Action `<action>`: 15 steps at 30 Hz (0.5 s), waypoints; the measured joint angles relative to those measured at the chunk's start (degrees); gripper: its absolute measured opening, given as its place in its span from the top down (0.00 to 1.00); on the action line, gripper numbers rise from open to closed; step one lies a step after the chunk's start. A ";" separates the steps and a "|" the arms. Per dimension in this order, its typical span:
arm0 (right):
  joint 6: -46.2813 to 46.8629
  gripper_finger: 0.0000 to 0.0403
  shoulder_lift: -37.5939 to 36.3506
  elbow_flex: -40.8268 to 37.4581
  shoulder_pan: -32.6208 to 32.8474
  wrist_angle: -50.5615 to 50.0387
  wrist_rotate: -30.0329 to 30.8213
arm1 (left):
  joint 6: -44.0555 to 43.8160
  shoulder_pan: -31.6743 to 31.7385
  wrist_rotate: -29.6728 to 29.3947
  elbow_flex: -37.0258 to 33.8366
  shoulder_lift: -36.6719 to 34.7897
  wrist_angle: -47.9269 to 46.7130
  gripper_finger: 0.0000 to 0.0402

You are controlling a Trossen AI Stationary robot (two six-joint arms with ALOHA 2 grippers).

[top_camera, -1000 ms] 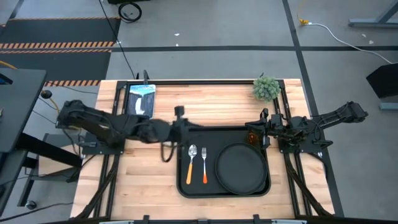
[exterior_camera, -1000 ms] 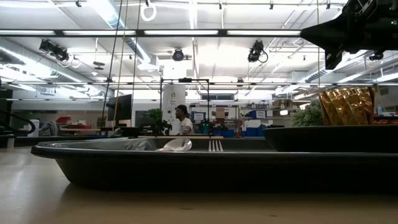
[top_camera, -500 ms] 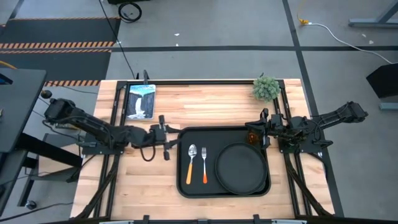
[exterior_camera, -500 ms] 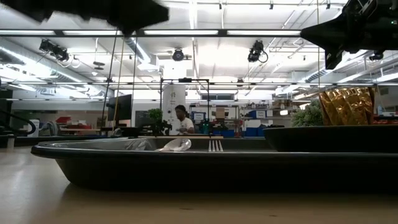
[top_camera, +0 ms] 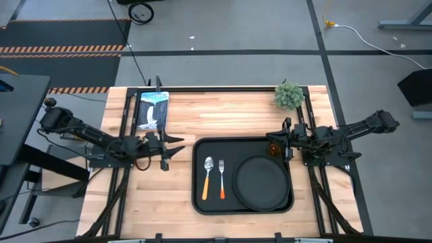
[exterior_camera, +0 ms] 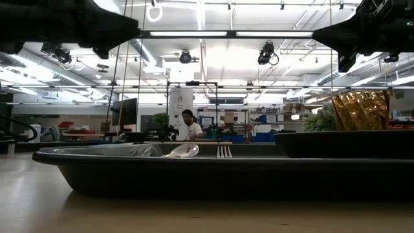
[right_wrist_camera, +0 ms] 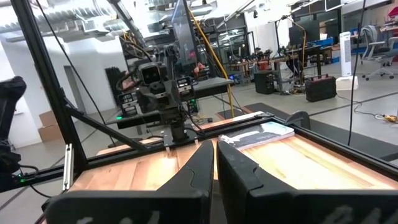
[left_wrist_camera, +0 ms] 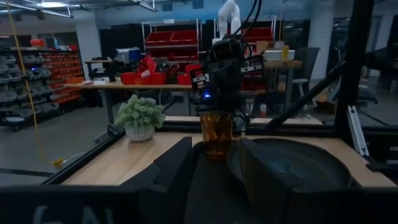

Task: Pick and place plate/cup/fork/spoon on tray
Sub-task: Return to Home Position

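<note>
The black tray (top_camera: pixel 243 152) lies at the table's middle. On it lie the round black plate (top_camera: pixel 260 181), the spoon (top_camera: pixel 207 177) and the fork (top_camera: pixel 221 178) side by side. The amber cup (top_camera: pixel 273 149) stands upright in the tray's far right corner and also shows in the left wrist view (left_wrist_camera: pixel 217 134). My right gripper (top_camera: pixel 279 143) is shut and hovers level just above the cup, clear of it in the low view (exterior_camera: pixel 361 110). My left gripper (top_camera: pixel 174 146) is open and empty, above the table just left of the tray.
A small potted plant (top_camera: pixel 289 95) stands at the far right of the table. A picture card (top_camera: pixel 152 108) lies at the far left. Bare wood lies near and left of the tray. A person (exterior_camera: pixel 189 125) is far off in the room.
My left arm has drawn back toward the table's left edge, from above the tray's far left corner to the bare wood beside the tray. The things on the tray have stayed where they were.
</note>
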 joint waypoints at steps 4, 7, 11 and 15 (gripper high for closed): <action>0.02 0.93 -0.01 0.00 0.00 0.00 0.00 | -0.26 0.17 0.43 -3.84 -4.33 -0.26 0.65; 0.00 0.93 0.00 0.00 0.02 0.00 0.00 | -0.36 0.99 3.44 -6.22 -7.29 -0.43 0.65; 0.00 0.93 0.00 0.00 0.01 0.00 0.00 | -0.40 2.53 7.48 -8.63 -10.74 -0.48 0.65; 0.00 0.93 -0.02 0.00 0.02 0.00 0.00 | -1.16 4.06 10.29 -9.38 -14.25 -2.89 0.65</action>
